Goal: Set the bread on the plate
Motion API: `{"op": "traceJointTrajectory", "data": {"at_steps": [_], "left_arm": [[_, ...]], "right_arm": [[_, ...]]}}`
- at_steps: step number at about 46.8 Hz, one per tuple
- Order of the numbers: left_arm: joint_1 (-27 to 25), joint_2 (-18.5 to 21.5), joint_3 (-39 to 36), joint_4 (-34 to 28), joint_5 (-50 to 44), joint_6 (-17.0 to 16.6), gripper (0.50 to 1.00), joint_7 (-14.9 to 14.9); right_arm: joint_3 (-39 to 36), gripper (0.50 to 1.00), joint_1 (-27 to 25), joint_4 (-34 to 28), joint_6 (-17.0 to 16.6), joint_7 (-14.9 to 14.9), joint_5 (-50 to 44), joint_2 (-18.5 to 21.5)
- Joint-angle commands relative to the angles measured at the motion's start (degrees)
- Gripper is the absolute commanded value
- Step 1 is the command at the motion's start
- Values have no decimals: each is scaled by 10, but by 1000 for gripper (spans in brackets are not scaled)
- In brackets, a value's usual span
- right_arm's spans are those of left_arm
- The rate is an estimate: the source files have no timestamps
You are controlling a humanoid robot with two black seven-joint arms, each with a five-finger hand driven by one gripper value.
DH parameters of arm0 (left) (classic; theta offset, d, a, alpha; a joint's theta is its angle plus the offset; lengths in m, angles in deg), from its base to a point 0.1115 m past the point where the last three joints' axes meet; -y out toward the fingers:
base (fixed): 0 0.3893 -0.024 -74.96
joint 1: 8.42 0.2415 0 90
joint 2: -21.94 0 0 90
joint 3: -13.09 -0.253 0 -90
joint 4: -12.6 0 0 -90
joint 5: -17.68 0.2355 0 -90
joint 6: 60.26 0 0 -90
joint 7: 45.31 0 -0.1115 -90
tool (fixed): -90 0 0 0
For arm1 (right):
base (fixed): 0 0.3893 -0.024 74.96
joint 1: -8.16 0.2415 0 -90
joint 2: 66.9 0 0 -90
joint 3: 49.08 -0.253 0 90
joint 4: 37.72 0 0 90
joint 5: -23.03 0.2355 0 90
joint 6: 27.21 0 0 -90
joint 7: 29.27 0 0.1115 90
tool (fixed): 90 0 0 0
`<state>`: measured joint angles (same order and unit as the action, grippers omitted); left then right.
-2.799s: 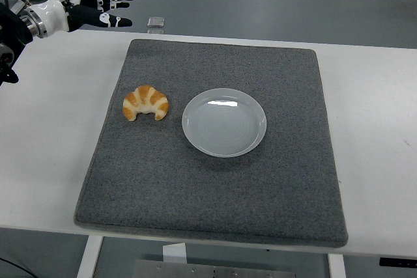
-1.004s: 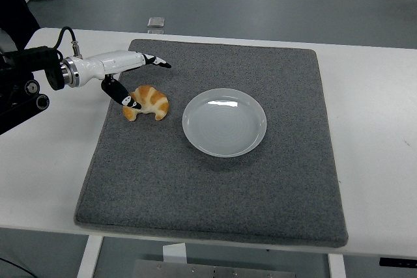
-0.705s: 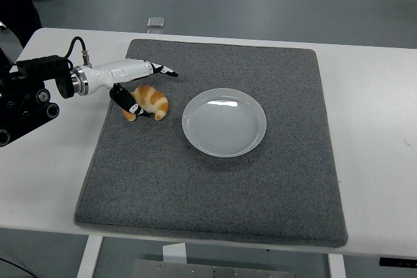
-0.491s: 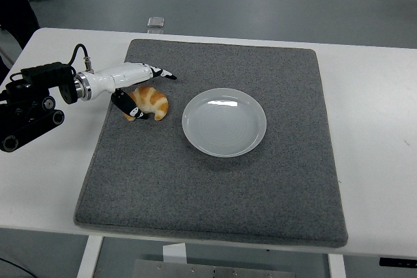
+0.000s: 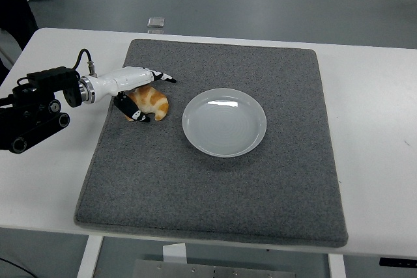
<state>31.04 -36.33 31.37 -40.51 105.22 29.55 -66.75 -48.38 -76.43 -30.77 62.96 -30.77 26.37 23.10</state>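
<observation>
Left-centre of frame: black left arm comes in from the left edge over the white table [image 5: 52, 180], ending in the white-and-black five-fingered left hand [image 5: 138, 92]. Hand is at the golden-brown crescent croissant [image 5: 150, 102], w/ fingers [image 5: 159, 77] reaching over its top/far side and the thumb [image 5: 135, 114] at the near-left end. Looks like the hand is in place round the bread, but still open, not closing yet; fingers look nearly straight, not clamped. Croissant sits on the dark grey felt mat [image 5: 215, 187], left-centre, not lifted as far as I can see.

Centre of frame: round pale shallow plate [image 5: 224, 122], nothing in it, on the same mat, near the croissant's right but apart from it.

Right arm: not in view.

Step in hand, I'd judge: the grasp, i.e. bread not yet picked up, task barely begun. Next move calls for closing the hand gently (soft pastry, prob. crushes or flakes easily), a lift clear of the mat, a short carry rightward to above the plate's middle, then lower and release.
</observation>
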Motion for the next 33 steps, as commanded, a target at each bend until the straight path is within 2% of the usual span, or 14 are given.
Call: {"op": "traceJointTrajectory", "data": {"at_steps": [1,6,13,14,17,21,24,25,27,33], "left_arm": [[0,1,0,-1,0,0,988,0],[0,1,0,-2,0,0,971,-1],[0,2,0,-7,0,0,892,-2],[0,2,0,-8,0,0,870,-2],[0,1,-1,-9,0,0,763,-2],[0,1,-1,-9,1,0,664,-2],[0,2,-1,-9,1,0,544,-2],[0,3,-2,-10,1,0,519,-2],[0,4,-3,-12,1,0,500,-2],[-2,6,-5,-18,-2,0,500,-2]], "right_arm": [[0,952,0,0,0,0,0,0],[0,952,0,0,0,0,0,0],[0,952,0,0,0,0,0,0],[0,952,0,0,0,0,0,0],[0,952,0,0,0,0,0,0],[0,952,0,0,0,0,0,0],[0,952,0,0,0,0,0,0],[0,952,0,0,0,0,0,0],[0,952,0,0,0,0,0,0],[0,952,0,0,0,0,0,0]]}}
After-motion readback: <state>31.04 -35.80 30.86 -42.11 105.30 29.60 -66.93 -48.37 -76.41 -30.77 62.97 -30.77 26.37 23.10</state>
